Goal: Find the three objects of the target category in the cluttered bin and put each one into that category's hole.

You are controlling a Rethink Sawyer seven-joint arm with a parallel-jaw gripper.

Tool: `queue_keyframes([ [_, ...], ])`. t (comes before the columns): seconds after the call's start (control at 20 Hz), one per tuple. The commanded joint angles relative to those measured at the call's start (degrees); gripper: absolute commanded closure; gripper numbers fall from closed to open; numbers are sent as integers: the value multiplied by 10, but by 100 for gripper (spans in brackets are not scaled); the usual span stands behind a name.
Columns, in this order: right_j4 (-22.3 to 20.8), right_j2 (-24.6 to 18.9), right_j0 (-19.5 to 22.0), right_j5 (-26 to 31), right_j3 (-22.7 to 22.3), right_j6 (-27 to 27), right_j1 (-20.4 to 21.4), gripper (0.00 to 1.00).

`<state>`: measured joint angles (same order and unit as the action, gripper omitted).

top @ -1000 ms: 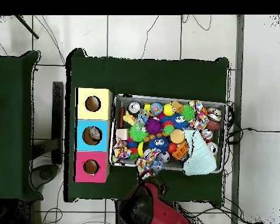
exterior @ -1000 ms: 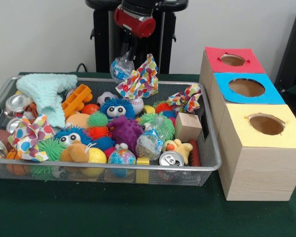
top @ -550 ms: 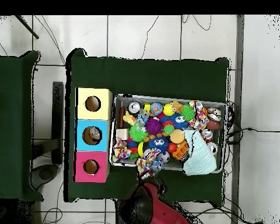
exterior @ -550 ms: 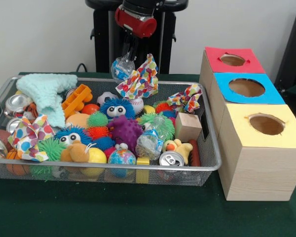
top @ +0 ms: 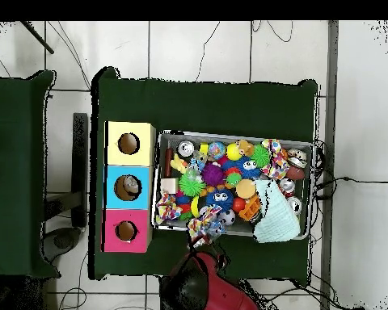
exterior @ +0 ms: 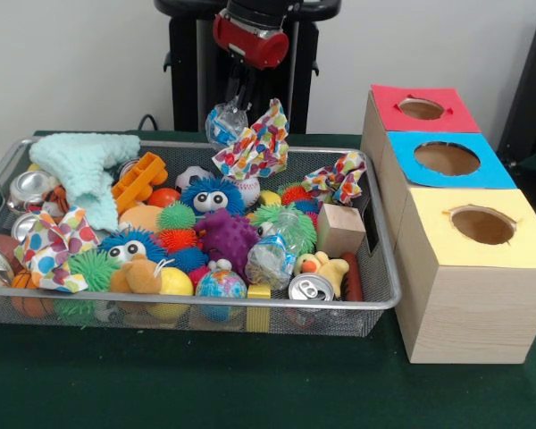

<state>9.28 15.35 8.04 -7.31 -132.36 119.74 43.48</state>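
My gripper [exterior: 238, 100] hangs above the back rim of the wire bin [exterior: 386, 268], shut on a crumpled clear plastic bottle [exterior: 223, 122]. A polka-dot cloth [exterior: 255, 143] hangs right beside the bottle, lifted over the rim; whether it is caught too I cannot tell. In the overhead view the gripper [top: 208, 240] is at the bin's [top: 229, 134] lower edge, with the cloth [top: 200, 229] and bottle [top: 217, 229] above it. Three boxes stand in a row, with a red-topped hole [exterior: 421, 108], a blue-topped hole [exterior: 447, 158] and a yellow-topped hole [exterior: 482, 225].
The bin is packed with spiky balls, fuzzy blue toys [exterior: 210, 197], cans [exterior: 310, 288], a wooden block [exterior: 340, 229], a mint cloth [exterior: 87, 165] and more polka-dot cloths [exterior: 49, 246]. Something lies inside the blue box's hole [top: 130, 187].
The gripper has shifted slightly toward the boxes, taking the bottle and the polka-dot cloth along. Nothing else in the bin has moved.
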Motion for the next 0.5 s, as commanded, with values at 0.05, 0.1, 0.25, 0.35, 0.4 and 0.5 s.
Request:
queue_keyframes([
  [0.05,48,0,-23,71,73,84,3,100],
  [0.1,54,7,-34,81,76,84,5,100],
  [0.25,68,27,-60,107,88,83,7,100],
  [0.35,72,42,-74,123,98,80,7,100],
  [0.4,73,53,-84,128,104,77,6,100],
  [0.5,72,69,-94,144,116,73,9,100],
])
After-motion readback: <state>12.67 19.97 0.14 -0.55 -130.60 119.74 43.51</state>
